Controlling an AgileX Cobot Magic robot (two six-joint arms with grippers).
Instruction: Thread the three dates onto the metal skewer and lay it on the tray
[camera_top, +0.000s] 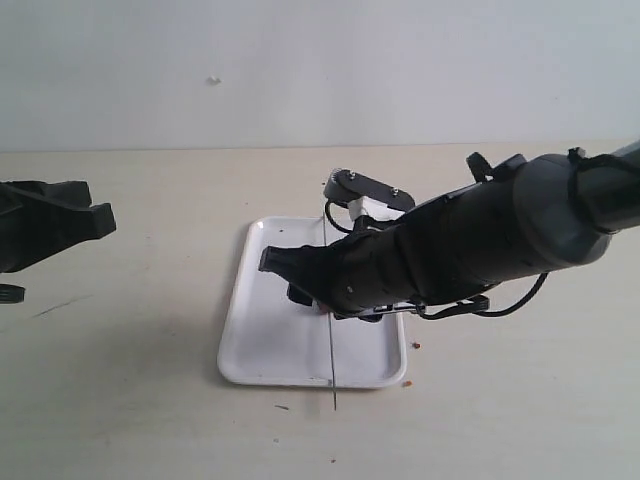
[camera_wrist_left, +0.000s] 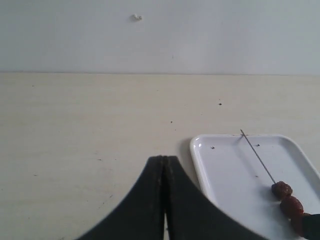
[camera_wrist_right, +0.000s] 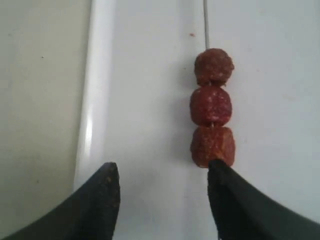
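The three dates (camera_wrist_right: 210, 105) sit in a row on the metal skewer (camera_wrist_right: 205, 25), which lies on the white tray (camera_wrist_right: 150, 75). My right gripper (camera_wrist_right: 162, 170) hangs just above the tray, open, nothing between its fingers. One fingertip (camera_wrist_right: 222, 172) is at the end of the nearest date (camera_wrist_right: 212, 145). In the exterior view the skewer (camera_top: 331, 370) crosses the tray (camera_top: 260, 340) and pokes past its near rim; the right gripper (camera_top: 285, 280) hides the dates. The left wrist view shows the tray (camera_wrist_left: 225, 170), the skewer (camera_wrist_left: 257, 157) and three dates (camera_wrist_left: 282, 189). My left gripper (camera_wrist_left: 164, 159) is shut and empty, off to the tray's left (camera_top: 100, 220).
Tiny reddish crumbs (camera_top: 417, 346) lie on the pale table (camera_top: 150, 400) by the tray's right side and near corner. A plain light wall (camera_top: 300, 70) closes the back of the table.
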